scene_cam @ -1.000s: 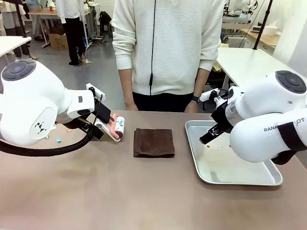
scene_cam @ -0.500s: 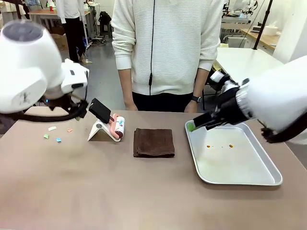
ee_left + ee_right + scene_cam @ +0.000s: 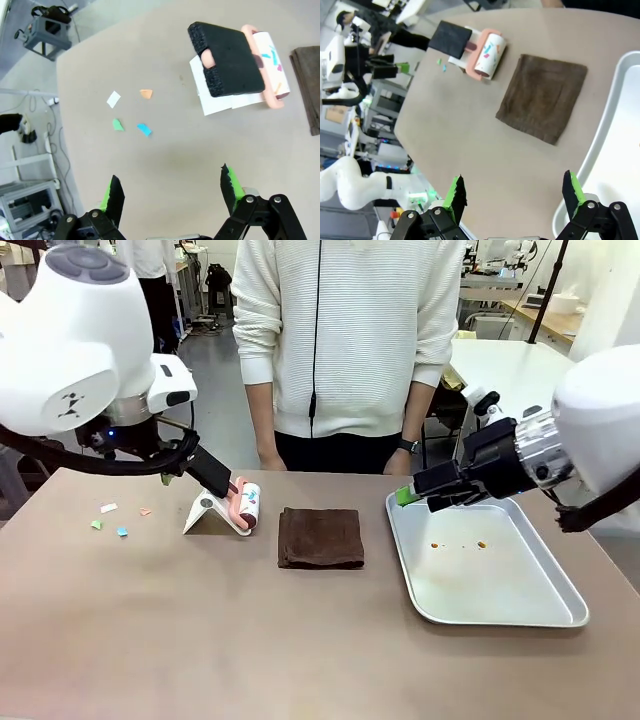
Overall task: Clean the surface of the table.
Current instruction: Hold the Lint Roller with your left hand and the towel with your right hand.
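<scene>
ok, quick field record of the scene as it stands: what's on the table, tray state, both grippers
table: taupe top, not cleaned yet
paper scraps: small, coloured, loose near the robot's left end
cloth: brown, folded, flat at the centre
lint roller: on a white stand, between scraps and cloth
tray: metal, to the robot's right, with a few small brownish spots
left gripper: open, empty, above the scraps
right gripper: open, empty, above the tray's near-cloth edge
person: standing at the far side
</scene>
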You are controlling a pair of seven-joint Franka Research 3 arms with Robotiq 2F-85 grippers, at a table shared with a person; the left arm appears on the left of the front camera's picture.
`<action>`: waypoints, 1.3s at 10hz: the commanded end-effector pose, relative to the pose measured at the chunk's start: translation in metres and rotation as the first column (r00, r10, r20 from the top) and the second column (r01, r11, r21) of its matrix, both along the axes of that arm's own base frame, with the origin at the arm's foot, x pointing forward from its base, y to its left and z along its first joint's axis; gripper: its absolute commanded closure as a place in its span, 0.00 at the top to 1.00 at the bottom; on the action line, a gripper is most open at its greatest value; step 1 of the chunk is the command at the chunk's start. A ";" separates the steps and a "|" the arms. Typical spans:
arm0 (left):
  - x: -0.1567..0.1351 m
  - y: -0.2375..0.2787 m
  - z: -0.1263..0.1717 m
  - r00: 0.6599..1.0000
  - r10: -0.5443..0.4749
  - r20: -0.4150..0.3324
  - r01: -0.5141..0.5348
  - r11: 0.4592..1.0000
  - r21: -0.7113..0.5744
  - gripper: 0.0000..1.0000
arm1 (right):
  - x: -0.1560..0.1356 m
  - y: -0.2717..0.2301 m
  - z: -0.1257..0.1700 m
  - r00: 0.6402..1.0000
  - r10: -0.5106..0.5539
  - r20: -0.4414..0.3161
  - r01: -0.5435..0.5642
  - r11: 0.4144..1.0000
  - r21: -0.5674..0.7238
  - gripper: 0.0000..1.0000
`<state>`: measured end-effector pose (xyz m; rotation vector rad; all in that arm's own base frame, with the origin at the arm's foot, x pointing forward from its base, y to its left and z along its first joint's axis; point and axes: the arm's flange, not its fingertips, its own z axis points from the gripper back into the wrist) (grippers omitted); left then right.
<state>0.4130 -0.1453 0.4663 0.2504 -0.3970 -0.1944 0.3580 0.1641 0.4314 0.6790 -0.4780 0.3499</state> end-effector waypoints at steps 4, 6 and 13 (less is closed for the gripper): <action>-0.006 0.006 -0.001 0.999 -0.015 0.028 0.015 1.000 0.009 1.00 | 0.002 -0.001 0.004 1.000 -0.011 0.021 0.012 1.000 -0.025 1.00; -0.006 0.006 -0.001 0.999 -0.015 0.028 0.015 1.000 0.009 1.00 | 0.002 -0.001 0.004 1.000 -0.011 0.021 0.012 1.000 -0.025 1.00; -0.004 0.031 0.010 0.903 -0.365 -0.228 0.224 0.851 -0.475 1.00 | -0.007 -0.030 0.012 0.954 0.096 -0.283 -0.038 0.979 0.202 1.00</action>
